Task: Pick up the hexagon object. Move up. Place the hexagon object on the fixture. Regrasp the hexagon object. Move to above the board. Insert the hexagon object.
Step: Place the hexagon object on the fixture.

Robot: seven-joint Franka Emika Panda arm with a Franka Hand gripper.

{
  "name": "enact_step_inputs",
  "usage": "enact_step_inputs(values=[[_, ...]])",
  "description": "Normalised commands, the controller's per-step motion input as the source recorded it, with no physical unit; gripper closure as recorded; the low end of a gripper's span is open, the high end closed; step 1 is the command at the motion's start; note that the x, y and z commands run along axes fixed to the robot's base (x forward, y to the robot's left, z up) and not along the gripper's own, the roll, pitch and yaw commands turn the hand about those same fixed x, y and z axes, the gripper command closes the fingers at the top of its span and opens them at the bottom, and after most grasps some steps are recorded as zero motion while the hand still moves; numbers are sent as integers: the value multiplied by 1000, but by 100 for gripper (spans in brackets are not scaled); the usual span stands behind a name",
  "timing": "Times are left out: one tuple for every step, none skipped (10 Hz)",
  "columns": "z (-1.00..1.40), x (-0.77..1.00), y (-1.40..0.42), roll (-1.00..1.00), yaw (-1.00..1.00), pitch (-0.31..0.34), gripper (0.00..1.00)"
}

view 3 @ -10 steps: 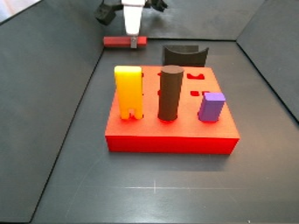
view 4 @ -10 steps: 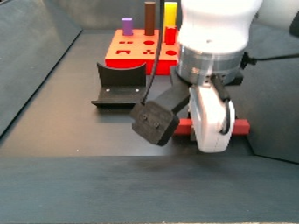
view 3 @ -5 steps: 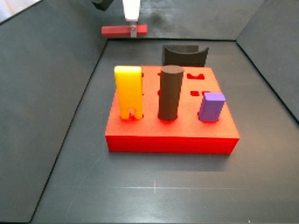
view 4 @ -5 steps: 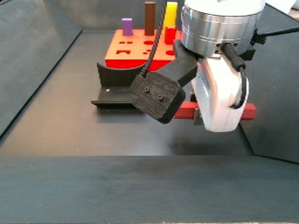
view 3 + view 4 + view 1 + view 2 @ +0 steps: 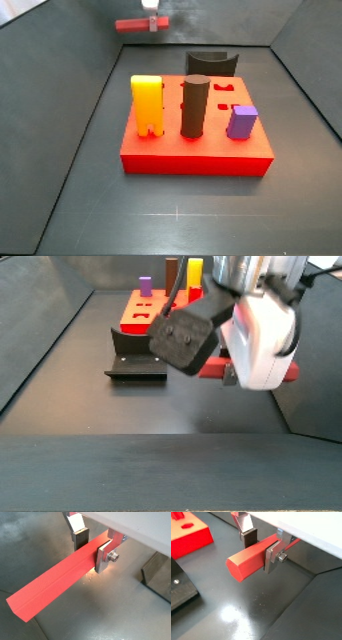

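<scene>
dark grey floor (image 5: 80, 200) carries one red board (image 5: 198, 140) with four pegs standing in it: one yellow (image 5: 146, 104), one brown (image 5: 195, 106), one purple (image 5: 242, 121), one red. no writing is readable. one black fixture (image 5: 135, 358) sits near the board. gripper (image 5: 92, 543), raised off the floor, clamps the one red hexagon (image 5: 57, 584) crosswise between its fingers.

You find no readable text, label, brand or number: none on the gripper (image 5: 91, 547), hexagon object (image 5: 60, 579), board (image 5: 198, 150) or fixture (image 5: 135, 364).
</scene>
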Motion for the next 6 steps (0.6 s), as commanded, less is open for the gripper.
enact_step_inputs(values=[[1000,-19,4,37,-10,101,100],[1000,-22,-1,54,7,107,100],[1000,-24,-5,63,9,109,100],[1000,-25,-4,68,9,109,100],[1000,-28,-4,62,10,104,100],[889,-28,-1,64,9,107,100]])
